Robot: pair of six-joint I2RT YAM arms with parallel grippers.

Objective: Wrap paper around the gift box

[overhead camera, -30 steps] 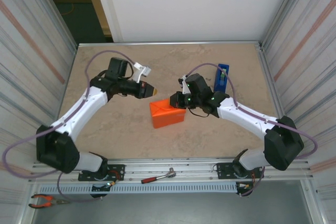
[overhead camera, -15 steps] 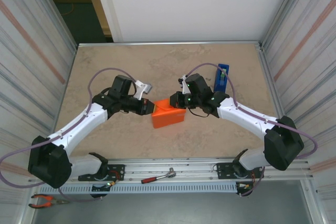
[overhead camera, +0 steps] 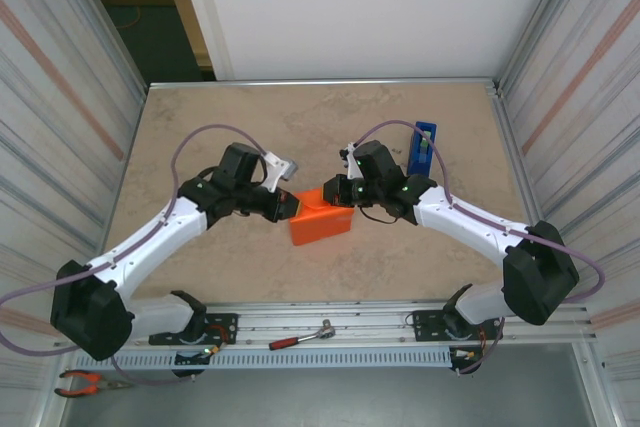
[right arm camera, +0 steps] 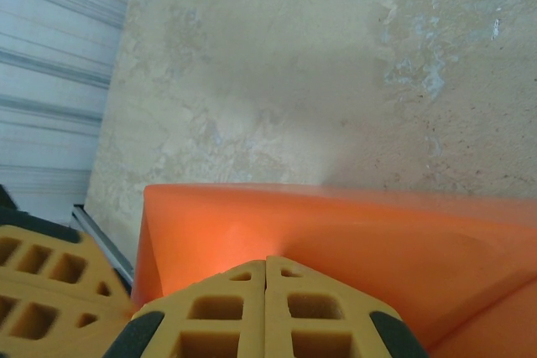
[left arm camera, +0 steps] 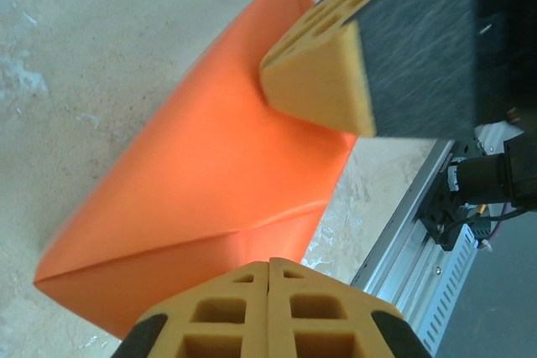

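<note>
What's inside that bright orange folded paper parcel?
Only the bright orange paper shows, folded into a boxy parcel with creased flaps. Whatever it wraps is fully covered and cannot be seen.

Table (overhead camera: 200,127) carries orange paper (overhead camera: 322,224), blue tape dispenser (overhead camera: 422,150).

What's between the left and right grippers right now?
The orange paper parcel. In the top view the left gripper and right gripper, both shut, sit at its left edge and far edge respectively, with nothing else between them.
</note>
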